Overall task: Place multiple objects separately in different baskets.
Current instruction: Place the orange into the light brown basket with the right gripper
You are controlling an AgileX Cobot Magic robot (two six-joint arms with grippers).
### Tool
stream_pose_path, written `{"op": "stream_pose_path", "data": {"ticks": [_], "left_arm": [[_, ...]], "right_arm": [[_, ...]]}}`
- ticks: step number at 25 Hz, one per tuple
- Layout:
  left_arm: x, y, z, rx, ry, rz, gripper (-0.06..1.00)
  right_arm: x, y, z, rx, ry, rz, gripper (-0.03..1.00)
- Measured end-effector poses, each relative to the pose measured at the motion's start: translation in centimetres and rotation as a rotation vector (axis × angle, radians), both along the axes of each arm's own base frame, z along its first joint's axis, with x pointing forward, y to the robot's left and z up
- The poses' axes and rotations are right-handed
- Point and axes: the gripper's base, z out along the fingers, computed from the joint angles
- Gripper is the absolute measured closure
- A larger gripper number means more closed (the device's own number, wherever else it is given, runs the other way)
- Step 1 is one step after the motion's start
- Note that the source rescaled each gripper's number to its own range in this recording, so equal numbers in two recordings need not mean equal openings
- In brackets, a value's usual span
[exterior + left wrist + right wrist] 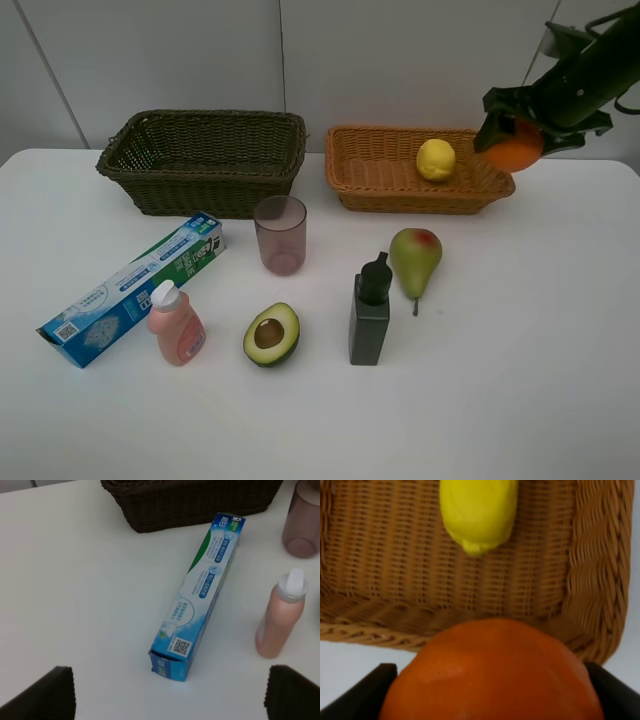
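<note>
My right gripper (512,132) is clamped on the orange (516,152), hanging over the right end of the tan basket (350,170), lemon (436,159) inside. Let go here and I reckon it clips the rim and rolls away. Left gripper (170,695) wide open, empty, above the box (200,600).

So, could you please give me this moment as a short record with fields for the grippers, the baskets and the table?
right gripper: shut on the orange, in the air at the tan basket's right end
left gripper: jaws apart, empty, above the toothpaste box
tan basket: holds the lemon
dark basket: nothing visible inside
on table: toothpaste box, pink pump bottle, cup, halved avocado, dark square bottle, pear
</note>
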Motion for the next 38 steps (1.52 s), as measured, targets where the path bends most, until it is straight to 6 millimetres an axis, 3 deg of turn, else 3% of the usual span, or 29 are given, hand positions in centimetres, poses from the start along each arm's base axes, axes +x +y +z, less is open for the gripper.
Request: {"op": "stream_pose_path", "data": {"ticks": [6, 16, 22, 38], "left_arm": [[0.0, 0.0, 0.0, 0.0, 0.0, 0.0, -0.06], [0.0, 0.0, 0.0, 0.0, 0.0, 0.0, -0.06], [0.0, 0.0, 0.0, 0.0, 0.0, 0.0, -0.06], [0.0, 0.0, 0.0, 0.0, 0.0, 0.0, -0.06]], "right_arm": [[3.0, 0.6, -1.3, -0.002, -0.049, -0.001, 0.38], [6.9, 0.6, -5.1, -0.009, -0.037, -0.009, 0.38], [7.4, 0.6, -6.6, -0.011, -0.021, -0.012, 0.38], [7.5, 0.5, -6.6, 0.002, -0.026, -0.048, 0.38]]}}
